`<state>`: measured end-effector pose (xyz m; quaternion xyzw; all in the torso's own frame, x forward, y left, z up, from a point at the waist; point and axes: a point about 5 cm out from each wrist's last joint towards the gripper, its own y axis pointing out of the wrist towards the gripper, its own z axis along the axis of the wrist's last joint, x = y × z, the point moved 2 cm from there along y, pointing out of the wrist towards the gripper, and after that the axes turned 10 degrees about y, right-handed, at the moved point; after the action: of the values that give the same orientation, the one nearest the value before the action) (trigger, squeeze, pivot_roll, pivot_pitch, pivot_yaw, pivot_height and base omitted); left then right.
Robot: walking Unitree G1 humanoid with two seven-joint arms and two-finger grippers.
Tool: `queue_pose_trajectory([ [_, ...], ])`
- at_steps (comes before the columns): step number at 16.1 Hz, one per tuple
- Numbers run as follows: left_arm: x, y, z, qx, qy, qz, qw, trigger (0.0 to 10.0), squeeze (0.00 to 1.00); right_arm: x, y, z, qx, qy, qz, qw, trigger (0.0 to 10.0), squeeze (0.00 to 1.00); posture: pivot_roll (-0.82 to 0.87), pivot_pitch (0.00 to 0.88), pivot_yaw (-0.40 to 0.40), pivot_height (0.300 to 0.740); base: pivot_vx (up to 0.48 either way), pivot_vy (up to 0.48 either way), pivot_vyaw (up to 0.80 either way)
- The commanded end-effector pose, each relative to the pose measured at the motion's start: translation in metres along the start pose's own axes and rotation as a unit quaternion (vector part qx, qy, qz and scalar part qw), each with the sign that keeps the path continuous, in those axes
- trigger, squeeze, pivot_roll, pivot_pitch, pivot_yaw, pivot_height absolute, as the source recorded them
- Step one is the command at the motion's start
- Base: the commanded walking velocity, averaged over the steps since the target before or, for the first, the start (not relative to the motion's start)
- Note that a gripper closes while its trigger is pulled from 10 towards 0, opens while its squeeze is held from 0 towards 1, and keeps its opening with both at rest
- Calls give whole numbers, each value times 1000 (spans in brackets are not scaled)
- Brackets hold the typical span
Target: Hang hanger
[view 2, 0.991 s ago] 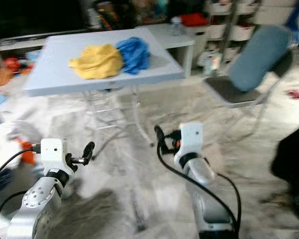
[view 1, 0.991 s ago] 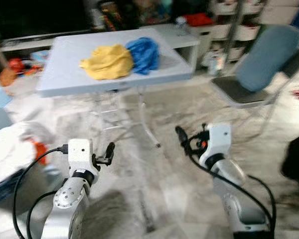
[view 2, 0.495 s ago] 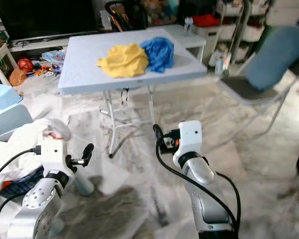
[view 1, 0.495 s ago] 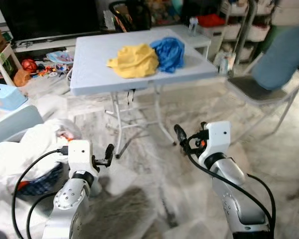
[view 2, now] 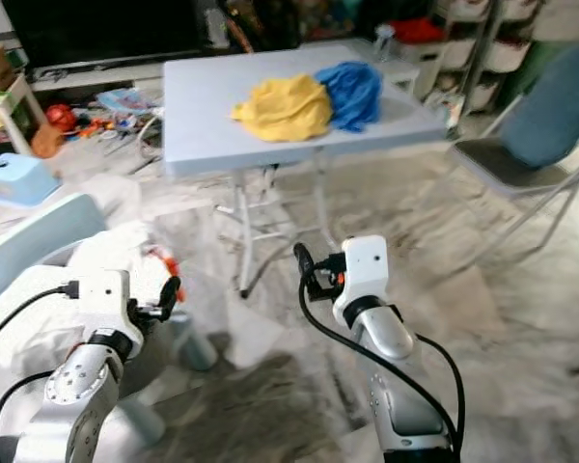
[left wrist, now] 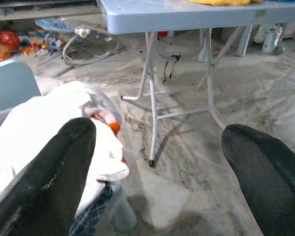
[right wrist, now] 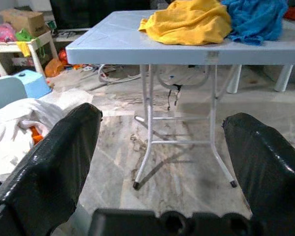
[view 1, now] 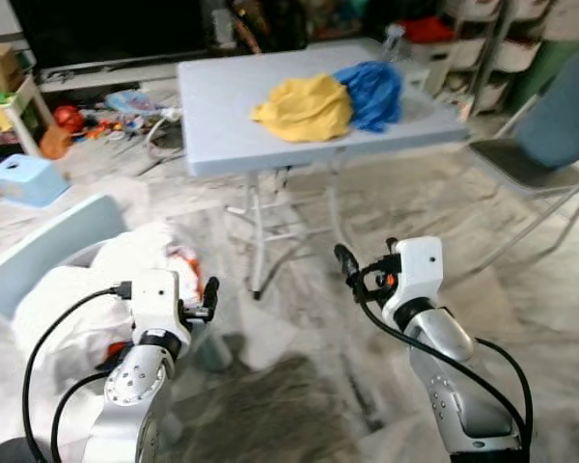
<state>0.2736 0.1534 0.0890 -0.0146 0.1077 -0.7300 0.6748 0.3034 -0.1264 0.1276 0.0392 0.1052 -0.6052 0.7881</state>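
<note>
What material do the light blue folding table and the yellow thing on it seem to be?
Light blue folding table: top looks like matte moulded plastic, legs thin white-painted metal tube, judging by their slim bent shape. Yellow thing: soft fabric, crumpled in folds.

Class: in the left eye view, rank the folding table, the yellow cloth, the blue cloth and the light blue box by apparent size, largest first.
1. Table
2. Yellow cloth
3. Blue cloth and light blue box: they look alike, so I leave them unranked.
</note>
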Motion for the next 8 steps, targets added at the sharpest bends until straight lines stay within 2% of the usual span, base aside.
queue_pose_trajectory([
  [1, 2, 1, 5, 10, 8, 1, 1000, 10000, 0, 3, -2, 5, 9, -5, 0, 1000, 10000, 0, -26, 0, 13, 740, 0, 0, 800],
  [3, 2, -1, 4, 8, -12, -10, 1000, 10000, 0, 2, -2, 4, 6, -3, 3, 1000, 10000, 0, -24, 0, 11, 740, 0, 0, 800],
  [6, 3, -1, 4, 12, -15, -14, 1000, 10000, 0, 0, -1, 3, 4, -1, 10, 1000, 10000, 0, -23, 0, 4, 740, 0, 0, 800],
  [8, 3, -1, 6, 20, -24, -15, 999, 10000, 0, -2, 0, 3, 3, -2, 17, 1000, 10000, 0, -23, 0, 2, 740, 0, 0, 0],
])
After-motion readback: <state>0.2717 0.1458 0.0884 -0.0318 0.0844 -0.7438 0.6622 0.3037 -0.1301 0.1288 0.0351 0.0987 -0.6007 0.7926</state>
